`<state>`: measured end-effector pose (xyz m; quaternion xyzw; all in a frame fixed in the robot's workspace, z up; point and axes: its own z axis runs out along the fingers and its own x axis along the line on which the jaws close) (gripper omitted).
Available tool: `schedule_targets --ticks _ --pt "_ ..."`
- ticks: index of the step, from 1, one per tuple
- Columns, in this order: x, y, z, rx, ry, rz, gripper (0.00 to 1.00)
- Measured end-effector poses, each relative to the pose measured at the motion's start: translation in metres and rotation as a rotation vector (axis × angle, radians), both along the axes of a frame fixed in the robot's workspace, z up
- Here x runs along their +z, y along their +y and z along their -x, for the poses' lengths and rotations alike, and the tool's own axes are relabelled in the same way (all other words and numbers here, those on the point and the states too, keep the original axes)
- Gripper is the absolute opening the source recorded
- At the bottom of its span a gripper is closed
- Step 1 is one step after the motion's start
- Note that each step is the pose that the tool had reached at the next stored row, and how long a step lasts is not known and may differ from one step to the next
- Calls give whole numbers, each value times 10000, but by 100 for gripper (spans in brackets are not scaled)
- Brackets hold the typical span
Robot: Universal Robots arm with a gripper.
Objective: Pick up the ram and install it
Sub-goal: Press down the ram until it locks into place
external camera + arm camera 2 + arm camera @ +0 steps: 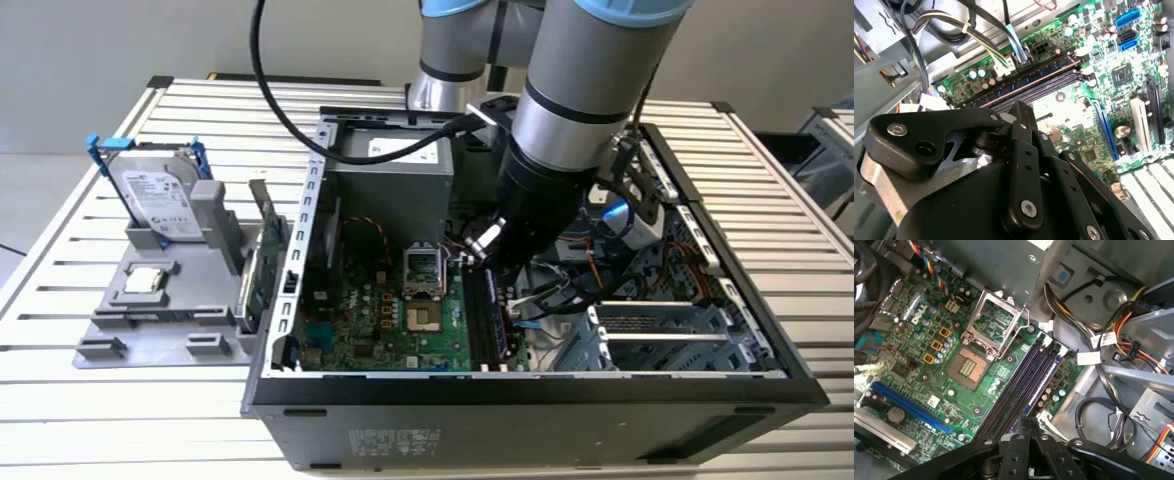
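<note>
Slatted white metal tabletop (120, 420) carries an open dark computer case (534, 400). Inside it, the black gripper (487, 258) hangs over the motherboard's long dark memory slots (1021, 385); its jaws are clenched. The thin green ram stick (1024, 82) sits in a slot, largely hidden.
</note>
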<state>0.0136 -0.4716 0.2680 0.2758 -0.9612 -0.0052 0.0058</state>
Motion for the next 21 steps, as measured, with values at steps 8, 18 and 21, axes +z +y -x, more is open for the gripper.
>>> schedule_targets --ticks 8,18,21 --pt "-4 5 0 848 1 2 0" --pt "-10 12 0 2009 2 0 0" --pt "-11 15 0 2371 4 0 0"
